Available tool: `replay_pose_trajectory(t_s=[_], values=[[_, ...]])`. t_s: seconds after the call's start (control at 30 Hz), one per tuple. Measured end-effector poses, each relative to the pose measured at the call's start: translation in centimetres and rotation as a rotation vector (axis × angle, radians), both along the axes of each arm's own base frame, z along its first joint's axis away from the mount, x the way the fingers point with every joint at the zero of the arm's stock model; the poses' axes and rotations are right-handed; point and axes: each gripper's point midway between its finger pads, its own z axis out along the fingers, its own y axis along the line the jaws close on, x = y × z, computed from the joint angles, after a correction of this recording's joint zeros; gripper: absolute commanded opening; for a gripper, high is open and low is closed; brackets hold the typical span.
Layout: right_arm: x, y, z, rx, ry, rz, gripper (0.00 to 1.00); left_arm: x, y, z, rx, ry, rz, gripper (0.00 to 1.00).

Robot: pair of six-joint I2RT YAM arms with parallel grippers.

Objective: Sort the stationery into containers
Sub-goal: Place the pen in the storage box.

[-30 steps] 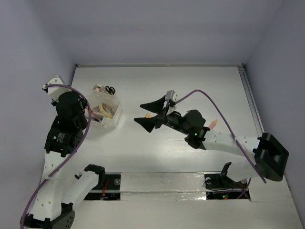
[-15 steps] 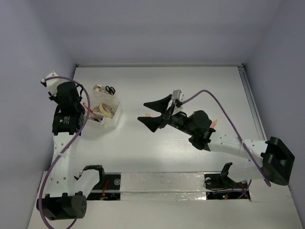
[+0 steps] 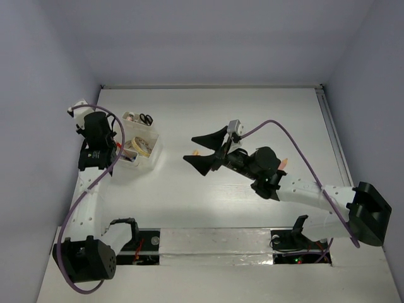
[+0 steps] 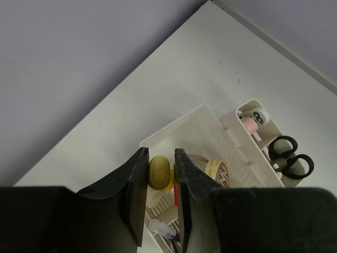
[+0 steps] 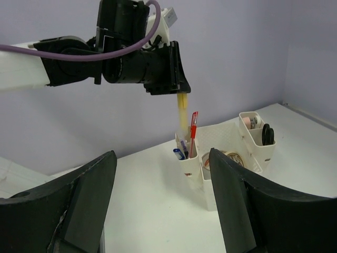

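The white divided box (image 3: 146, 153) stands at the table's left. My left gripper (image 4: 159, 158) is shut on a yellow pen (image 4: 160, 173), held upright over the box's pen compartment. The right wrist view shows that gripper (image 5: 180, 90) with the yellow pen (image 5: 182, 113) hanging down beside a red pen (image 5: 193, 132) and a blue pen (image 5: 179, 154). Black scissors (image 4: 288, 158), a beige tape roll (image 4: 216, 169) and a pink roll (image 4: 248, 125) sit in other compartments. My right gripper (image 3: 198, 150) is open and empty at mid-table, facing the box (image 5: 231, 158).
A small orange bit (image 3: 196, 152) lies on the table between my right gripper's fingers. Another orange bit (image 3: 282, 163) lies by the right forearm. The purple wall runs close behind the box on the left.
My left arm has come down and its wrist has turned a little over the box's left end, still holding the yellow pen. My right gripper has shifted slightly right and stays open.
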Motion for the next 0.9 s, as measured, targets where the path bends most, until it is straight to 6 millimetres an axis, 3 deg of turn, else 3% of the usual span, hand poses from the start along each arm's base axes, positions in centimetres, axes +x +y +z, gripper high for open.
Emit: replay_pose_trajectory(t_s=[0.17,0.27,0.4,0.5,0.6,0.8,0.9], values=[[0.0,-0.6,0.8,0.010,-0.013,-0.021,0.77,0.0,0.0,-1.6,-0.012,0.016,-0.004,0.00],[0.0,-0.9,1.2,0.017,-0.022,-0.032,0.78,-0.1,-0.1,-2.4,-0.021,0.026,-0.002,0.13],[0.3,-1.2,1.2,0.010,-0.023,-0.053,0.80,0.0,-0.2,-2.5,-0.027,0.024,-0.006,0.59],[0.5,-1.4,1.1,0.000,-0.021,-0.070,0.81,0.1,-0.2,-2.4,-0.034,0.010,-0.006,0.77],[1.0,-1.6,0.6,-0.016,-0.007,-0.097,0.81,0.2,-0.2,-2.3,-0.037,0.002,-0.007,0.85],[2.9,-2.2,-1.2,-0.080,0.057,-0.192,0.77,0.0,-1.1,-0.4,-0.051,-0.064,-0.054,0.86],[4.5,-3.2,-1.8,-0.111,0.095,-0.286,0.59,-0.2,-2.4,2.4,-0.078,-0.151,-0.123,0.86]])
